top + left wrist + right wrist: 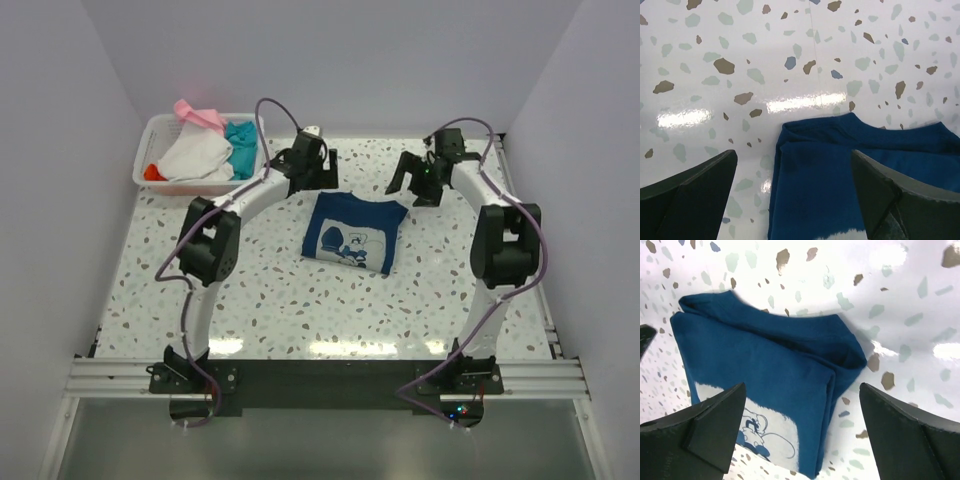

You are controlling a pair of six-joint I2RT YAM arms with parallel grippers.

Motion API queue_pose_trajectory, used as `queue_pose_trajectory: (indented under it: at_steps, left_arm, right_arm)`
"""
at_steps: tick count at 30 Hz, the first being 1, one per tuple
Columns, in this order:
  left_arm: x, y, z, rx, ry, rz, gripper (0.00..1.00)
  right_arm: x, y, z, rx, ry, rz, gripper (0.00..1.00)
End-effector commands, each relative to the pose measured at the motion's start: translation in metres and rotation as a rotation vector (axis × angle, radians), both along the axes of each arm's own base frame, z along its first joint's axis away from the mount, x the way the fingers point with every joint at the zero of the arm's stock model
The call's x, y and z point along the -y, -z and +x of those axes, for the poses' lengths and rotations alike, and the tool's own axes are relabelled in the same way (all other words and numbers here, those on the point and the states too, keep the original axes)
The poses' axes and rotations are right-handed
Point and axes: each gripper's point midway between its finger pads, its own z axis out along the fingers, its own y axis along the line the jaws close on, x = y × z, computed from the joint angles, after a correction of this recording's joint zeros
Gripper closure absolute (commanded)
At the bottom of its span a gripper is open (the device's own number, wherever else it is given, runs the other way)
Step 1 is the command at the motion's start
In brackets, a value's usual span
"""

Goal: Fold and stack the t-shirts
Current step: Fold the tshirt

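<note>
Beneath my empty, wide-open left gripper (pixel 794 155) and right gripper (pixel 802 386), one navy-blue cloth t-shirt (pixel 352 231) lies folded; the white plastic basket's (pixel 146 152) crumpled tees (pixel 203 156) await.

Bright, even light falls from overhead. The glossy worktop (pixel 270 300) throws back white glare: streaks along its near edge in the top view and bands in both wrist views. Shadows are soft and faint. The shirt (pixel 765 365) is sharp, while the dark fingers (pixel 690 195) look slightly blurred.
</note>
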Motion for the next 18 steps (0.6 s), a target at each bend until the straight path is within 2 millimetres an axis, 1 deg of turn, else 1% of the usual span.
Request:
queue_pose_trajectory:
  at_steps: [1, 2, 3, 4, 5, 6, 7, 8, 9, 10, 11, 12, 13, 14, 15, 16, 17, 18]
  left_arm:
    - [0.000, -0.062, -0.006, 0.105, 0.019, -0.073, 0.00]
    - [-0.001, -0.077, -0.014, 0.121, 0.025, -0.095, 0.00]
    - [-0.003, -0.080, -0.021, 0.119, 0.026, -0.104, 0.00]
    - [-0.009, -0.068, -0.035, 0.080, 0.016, -0.103, 0.00]
    - [-0.014, -0.088, -0.044, 0.107, 0.012, -0.128, 0.00]
    - [-0.018, -0.092, -0.053, 0.110, 0.008, -0.138, 0.00]
    - [-0.026, -0.074, -0.070, 0.079, 0.001, -0.132, 0.00]
    - [-0.031, -0.100, -0.083, 0.128, 0.000, -0.163, 0.00]
    - [-0.037, -0.103, -0.094, 0.130, -0.006, -0.173, 0.00]
    - [-0.047, -0.083, -0.113, 0.085, -0.020, -0.164, 0.00]
    - [-0.054, -0.107, -0.127, 0.136, -0.022, -0.198, 0.00]
    - [-0.062, -0.106, -0.137, 0.140, -0.037, -0.201, 0.00]
    - [-0.073, -0.084, -0.156, 0.100, -0.056, -0.185, 0.00]
    - [-0.084, -0.099, -0.169, 0.141, -0.075, -0.208, 0.00]
    - [-0.091, -0.095, -0.180, 0.132, -0.093, -0.211, 0.00]
    - [-0.103, -0.067, -0.198, 0.077, -0.125, -0.196, 0.00]
    - [-0.112, -0.071, -0.210, 0.100, -0.138, -0.213, 0.00]
    - [-0.119, -0.063, -0.218, 0.092, -0.157, -0.209, 0.00]
  right_arm:
    - [0.010, -0.047, -0.010, 0.103, 0.003, -0.054, 0.01]
    - [0.012, -0.039, -0.024, 0.075, 0.007, -0.068, 0.01]
    - [0.013, -0.049, -0.032, 0.097, 0.008, -0.074, 0.01]
    - [0.014, -0.048, -0.041, 0.096, 0.010, -0.082, 0.01]
    - [0.011, -0.033, -0.058, 0.060, 0.001, -0.092, 0.01]
    - [0.011, -0.029, -0.067, 0.056, 0.004, -0.111, 0.01]
    - [0.007, -0.027, -0.084, 0.052, -0.005, -0.126, 0.01]
    - [0.006, -0.025, -0.092, 0.051, -0.005, -0.147, 0.01]
    - [0.004, -0.024, -0.099, 0.055, -0.011, -0.163, 0.01]
    - [0.003, -0.021, -0.113, 0.055, -0.012, -0.200, 0.01]
    - [0.001, -0.021, -0.118, 0.064, -0.010, -0.209, 0.01]
    - [-0.001, -0.020, -0.124, 0.067, -0.003, -0.205, 0.01]
    - [-0.007, -0.026, -0.130, 0.091, -0.009, -0.195, 0.01]
    - [-0.010, -0.018, -0.138, 0.086, -0.010, -0.189, 0.01]
    - [-0.013, -0.017, -0.143, 0.089, -0.014, -0.179, 0.01]
    - [-0.015, -0.017, -0.146, 0.093, -0.013, -0.172, 0.01]
    - [-0.015, -0.015, -0.153, 0.100, -0.012, -0.166, 0.01]
    - [-0.015, -0.015, -0.155, 0.108, -0.003, -0.156, 0.01]
